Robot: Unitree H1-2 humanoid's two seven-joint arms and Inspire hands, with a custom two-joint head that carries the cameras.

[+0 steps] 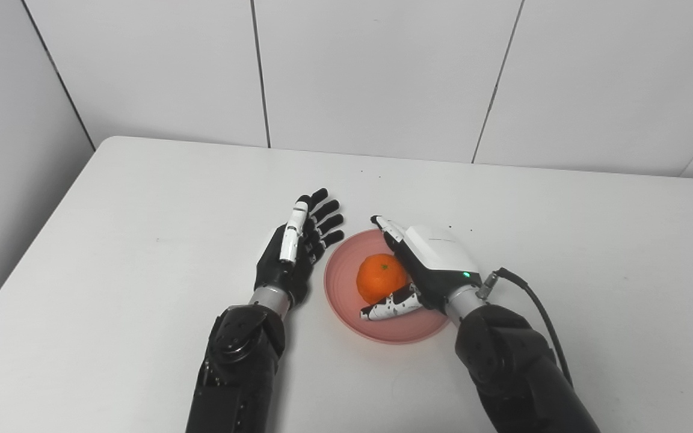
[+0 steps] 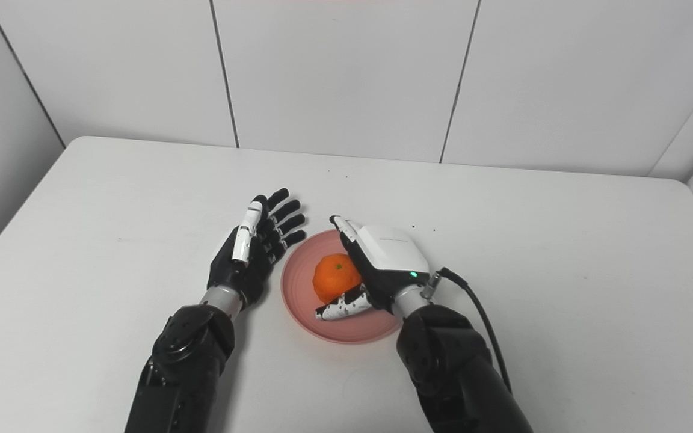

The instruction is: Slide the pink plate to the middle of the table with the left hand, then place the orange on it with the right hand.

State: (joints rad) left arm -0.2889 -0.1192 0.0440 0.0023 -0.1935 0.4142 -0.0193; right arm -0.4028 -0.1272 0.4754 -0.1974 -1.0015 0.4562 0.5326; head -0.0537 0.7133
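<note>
Beside the right hand: the orange [image 1: 381,277] sat on the pink plate [image 1: 343,300], tucked against that hand's palm side.
Right hand [image 1: 428,264]: cupped around the orange, thumb [image 1: 390,308] lying under its near side and fingers curving past its far side; whether they gripped the fruit or only rested against it could not be told.
Left hand [image 1: 295,252]: flat and spread, fingers apart, holding nothing, just left of the plate's rim with its fingertips close to the rim.
Plate: lay between the two hands, near the middle of the table [image 1: 142,252].
Stage: the orange appeared delivered, with release and withdrawal apparently left.
Risk, orange: a sideways pull-out could let the thumb or fingers drag the fruit, and being round it could roll off the shallow plate.
Risk, plate: the wrist was at the right rim, so a low retreat could shove the plate off centre.
Risk, left hand: any drift to its right would nudge the rim.
</note>
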